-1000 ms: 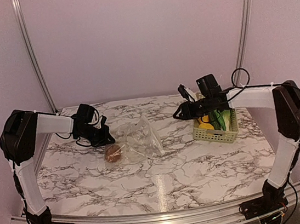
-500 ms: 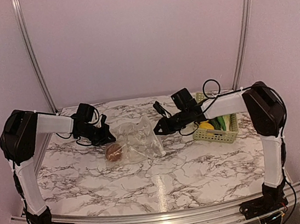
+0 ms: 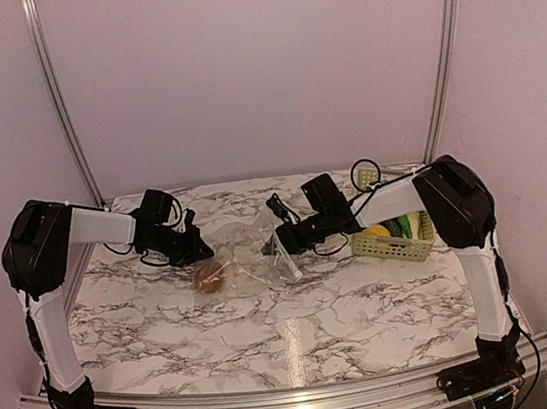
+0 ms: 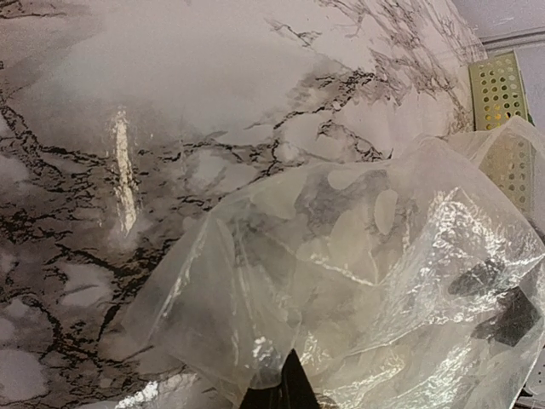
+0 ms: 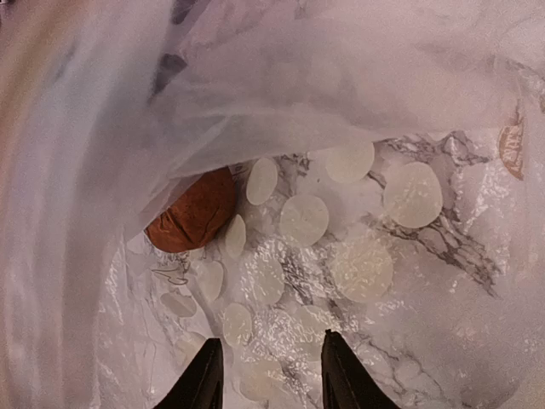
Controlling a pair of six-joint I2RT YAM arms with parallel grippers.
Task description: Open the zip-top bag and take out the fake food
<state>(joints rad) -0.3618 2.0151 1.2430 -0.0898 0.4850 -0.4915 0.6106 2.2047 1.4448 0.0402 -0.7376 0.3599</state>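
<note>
On the marble table (image 3: 367,303), left of centre, your zip-top bag (image 3: 252,253) lies crumpled between the two arms, with part of its film raised off the surface.

Left gripper (image 3: 196,245): you have it at the bag's left edge. In the left wrist view the jaws meet in a single dark point with the clear film bunched against it, so they are fully closed and pinching the bag's plastic.

Right gripper (image 5: 272,337): you have it at the bag's right side. In the right wrist view both fingers (image 5: 203,379) stand apart with a clear gap between them. Film drapes over the view from above and lies crinkled on the table below. Nothing is gripped between the jaws. I cannot tell from the overhead view whether the fingertips touch the plastic.

Fake food: one brown piece (image 5: 194,213), roundish, sits inside the bag at its left end, resting on the lower film and well ahead of the right fingers. From above it shows through the plastic just below the left gripper.

Pale green basket (image 3: 394,241): it stands on the table's right side, apart from the bag, behind the right forearm. A yellow piece (image 3: 378,230) and green pieces (image 3: 413,222) lie in it.
</note>
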